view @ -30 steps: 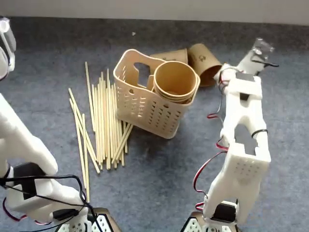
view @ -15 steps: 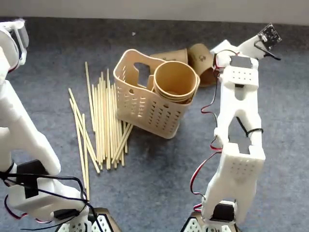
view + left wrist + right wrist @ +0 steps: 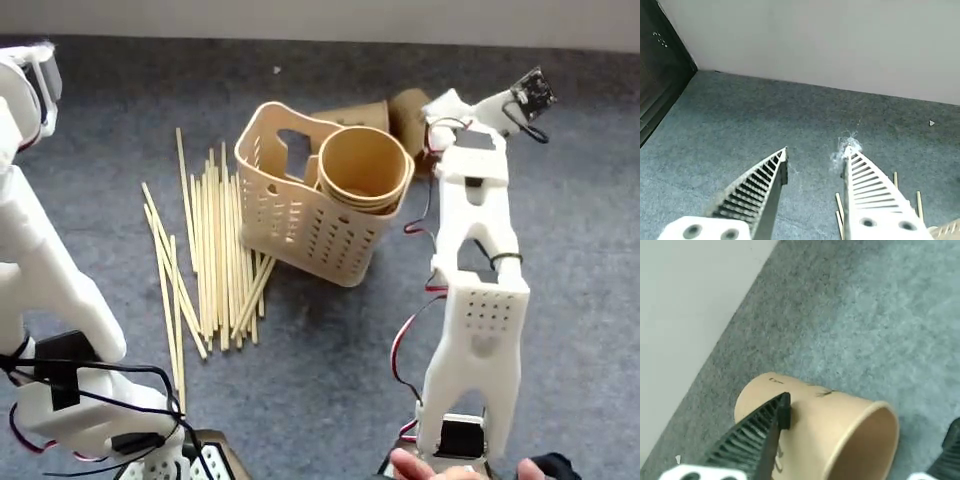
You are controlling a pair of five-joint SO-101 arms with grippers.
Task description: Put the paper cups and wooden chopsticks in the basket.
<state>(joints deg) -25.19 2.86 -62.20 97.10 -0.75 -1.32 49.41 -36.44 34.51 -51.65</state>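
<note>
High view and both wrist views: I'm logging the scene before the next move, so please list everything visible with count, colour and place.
basket: one, cream, tilted, mid-surface.
paper cups in the basket: nested stack, brown, number unclear.
loose paper cups: two, brown, on their sides behind the basket.
wooden chopsticks: many, pale, scattered beside the basket.
surface: one, grey carpet.
left gripper: open, white, above bare carpet.
right gripper: open, black fingers either side of one loose cup.

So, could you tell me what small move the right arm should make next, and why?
Probably lower the right hand a little and close it: the brown paper cup lies on its side on the grey carpet under its open fingers, not yet gripped.
</note>
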